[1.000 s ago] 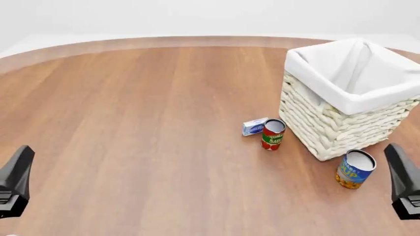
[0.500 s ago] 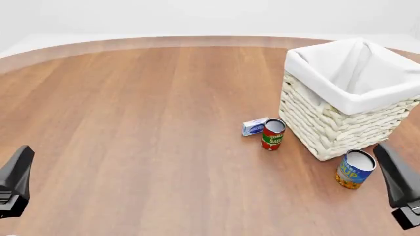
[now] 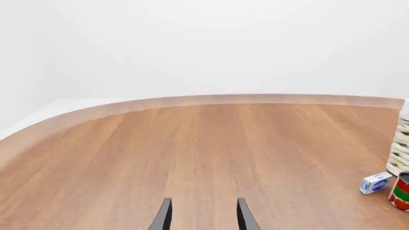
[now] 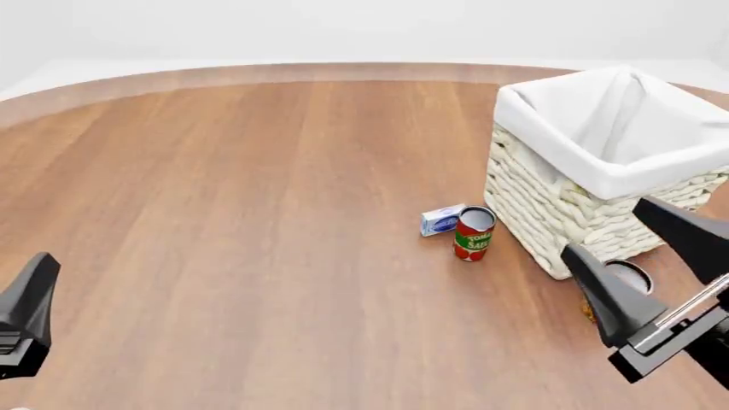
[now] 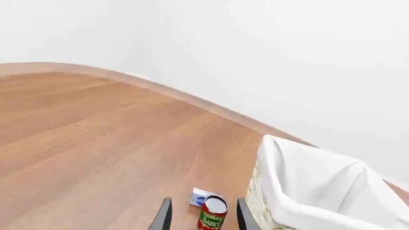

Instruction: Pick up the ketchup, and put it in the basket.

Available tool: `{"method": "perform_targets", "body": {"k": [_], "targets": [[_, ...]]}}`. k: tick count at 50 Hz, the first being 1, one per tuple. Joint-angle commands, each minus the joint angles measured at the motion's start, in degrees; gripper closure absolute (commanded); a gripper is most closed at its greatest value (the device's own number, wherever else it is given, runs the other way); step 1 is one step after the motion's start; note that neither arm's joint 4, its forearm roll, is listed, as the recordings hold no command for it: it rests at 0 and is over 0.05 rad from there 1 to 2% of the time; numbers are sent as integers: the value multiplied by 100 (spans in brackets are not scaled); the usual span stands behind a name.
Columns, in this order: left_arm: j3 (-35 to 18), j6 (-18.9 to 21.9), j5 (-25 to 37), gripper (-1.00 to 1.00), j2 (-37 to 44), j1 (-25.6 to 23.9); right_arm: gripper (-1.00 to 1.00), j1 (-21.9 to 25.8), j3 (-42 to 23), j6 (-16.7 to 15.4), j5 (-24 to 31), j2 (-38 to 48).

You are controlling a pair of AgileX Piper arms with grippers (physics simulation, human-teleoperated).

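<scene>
The ketchup is out of view in every frame. The basket (image 4: 615, 182), cream wicker with a white cloth liner, stands at the table's right; the right wrist view shows its liner (image 5: 307, 191). My right gripper (image 4: 602, 227) is open and empty, raised and tilted in front of the basket's near corner. In the right wrist view its fingers (image 5: 164, 215) frame the distant red-and-green can. My left gripper (image 4: 40, 282) sits low at the near left edge, open with nothing between its fingers (image 3: 164, 216).
A red-and-green tomato sauce can (image 4: 474, 234) and a small white-and-blue box (image 4: 442, 219) stand just left of the basket. A blue-and-yellow can (image 4: 627, 276) by the basket's near corner is partly hidden behind my right gripper's finger. Brown wooden table (image 4: 251, 213) with a curved far edge.
My right gripper has swung up and leftward from the lower right corner, tilting and now covering part of the blue-and-yellow can. The left arm has not moved.
</scene>
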Motion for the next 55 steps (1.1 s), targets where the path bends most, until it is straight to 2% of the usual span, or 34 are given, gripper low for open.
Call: {"method": "perform_targets", "body": {"k": [1,12,23,24,44,51,53,55], "targets": [[0,0,0,-100,0,0,-100,544,-190,-37,-1369,1690],[0,0,0,-100,0,0,-100,1204,-458,-122,-1962,2768],[0,0,0,-100,0,0,-100,1762,-708,-136,-2196,3418],[0,0,0,-100,0,0,-100,1950,-805,-106,-2216,3618],[0,0,0,-100,0,0,-100,2601,-1340,53,-2234,4291],[0,0,0,-100,0,0,-100,2791,-1509,268,-2234,4514],[0,0,0,-100,0,0,-100,2913,-1606,516,-2158,4527],[0,0,0,-100,0,0,-100,2936,-1686,428,-2157,4652]]}}
